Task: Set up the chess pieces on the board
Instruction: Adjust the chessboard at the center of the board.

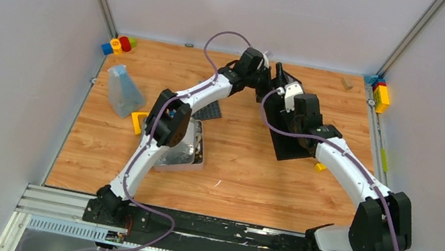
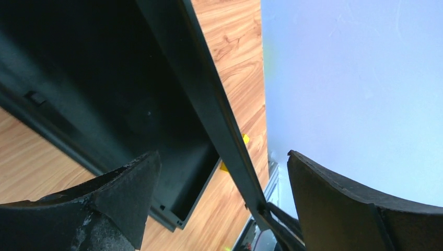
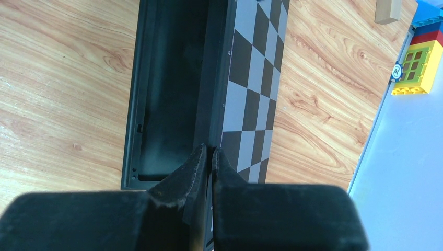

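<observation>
The board (image 1: pixel 286 144) is a folding black case that stands half unfolded at the table's middle right. One half (image 3: pixel 166 89) lies flat as an empty tray. The other half (image 3: pixel 255 78), with black and silvery-white checks, is raised on edge. My right gripper (image 3: pixel 210 151) is shut on the thin rim of that raised half. My left gripper (image 2: pixel 222 154) is open, its wide fingers (image 2: pixel 125 193) on either side of the same raised panel (image 2: pixel 209 104) without touching it. Both grippers meet above the board's far end (image 1: pixel 275 80). The chess pieces are out of view.
A shiny metal tin (image 1: pixel 184 153) lies under the left arm, with a dark studded baseplate (image 1: pixel 208 111), a yellow brick (image 1: pixel 137 121) and a bluish clear bag (image 1: pixel 123 90) nearby. Coloured bricks sit in the far corners (image 1: pixel 118 45) (image 1: pixel 380 96). A wooden block (image 1: pixel 347 84) lies at the back right.
</observation>
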`<state>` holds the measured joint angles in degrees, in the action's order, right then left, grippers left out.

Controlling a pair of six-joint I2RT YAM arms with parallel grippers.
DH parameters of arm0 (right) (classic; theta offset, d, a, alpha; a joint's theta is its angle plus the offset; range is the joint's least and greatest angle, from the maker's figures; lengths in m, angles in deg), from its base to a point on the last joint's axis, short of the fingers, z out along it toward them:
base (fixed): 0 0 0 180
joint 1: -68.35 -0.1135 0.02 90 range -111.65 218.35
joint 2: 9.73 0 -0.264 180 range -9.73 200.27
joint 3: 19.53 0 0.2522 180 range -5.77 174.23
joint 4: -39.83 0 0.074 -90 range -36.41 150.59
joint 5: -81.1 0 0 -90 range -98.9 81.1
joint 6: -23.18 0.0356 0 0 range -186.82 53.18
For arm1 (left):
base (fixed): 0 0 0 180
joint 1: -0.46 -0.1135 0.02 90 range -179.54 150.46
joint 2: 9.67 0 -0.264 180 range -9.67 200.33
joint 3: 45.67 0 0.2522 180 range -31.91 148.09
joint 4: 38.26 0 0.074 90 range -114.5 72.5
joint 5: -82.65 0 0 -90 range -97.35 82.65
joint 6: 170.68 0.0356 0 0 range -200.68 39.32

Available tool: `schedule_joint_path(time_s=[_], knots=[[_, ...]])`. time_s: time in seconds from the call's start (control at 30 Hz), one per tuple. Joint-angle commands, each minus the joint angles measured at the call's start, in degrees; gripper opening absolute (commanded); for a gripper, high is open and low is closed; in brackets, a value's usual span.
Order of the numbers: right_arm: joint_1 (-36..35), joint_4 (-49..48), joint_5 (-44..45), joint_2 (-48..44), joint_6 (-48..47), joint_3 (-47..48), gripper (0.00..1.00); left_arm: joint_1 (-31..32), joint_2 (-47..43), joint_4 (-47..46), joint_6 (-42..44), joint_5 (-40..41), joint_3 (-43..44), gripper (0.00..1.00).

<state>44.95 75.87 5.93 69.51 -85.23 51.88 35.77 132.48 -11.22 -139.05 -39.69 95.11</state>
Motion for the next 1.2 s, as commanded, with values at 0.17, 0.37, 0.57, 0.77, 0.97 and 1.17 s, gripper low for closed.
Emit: schedule_joint_path(time_s=[0.17, 0.37, 0.57, 0.77, 0.97, 1.17], knots=[[0.1, -2.8, -2.6, -1.9, 0.7, 0.3, 0.0, 3.1, 4.6, -5.6, -6.7, 1.6, 6.4, 0.86], [0.1, -2.7, -2.6, -2.1, 0.7, 0.3, 0.0, 4.0, 5.9, -8.3, -9.9, 1.6, 6.5, 0.69], [0.1, -2.1, -2.8, -2.8, 0.5, 0.6, 0.0, 4.4, 5.5, -10.4, -11.5, 0.8, 6.2, 0.52], [0.0, -0.9, -1.7, -6.6, -0.7, 1.8, 0.07, 4.0, 3.0, -12.8, -9.4, -0.4, 5.7, 0.29], [2.6, 0.5, -2.4, -13.6, -0.6, 5.6, 0.51, 3.5, -1.8, -13.8, -6.5, -2.8, 6.8, 0.05], [6.1, 1.3, -4.3, -19.0, 0.2, 9.6, 0.59, 3.5, -6.7, -20.2, -8.3, -7.0, 5.5, 0.0]])
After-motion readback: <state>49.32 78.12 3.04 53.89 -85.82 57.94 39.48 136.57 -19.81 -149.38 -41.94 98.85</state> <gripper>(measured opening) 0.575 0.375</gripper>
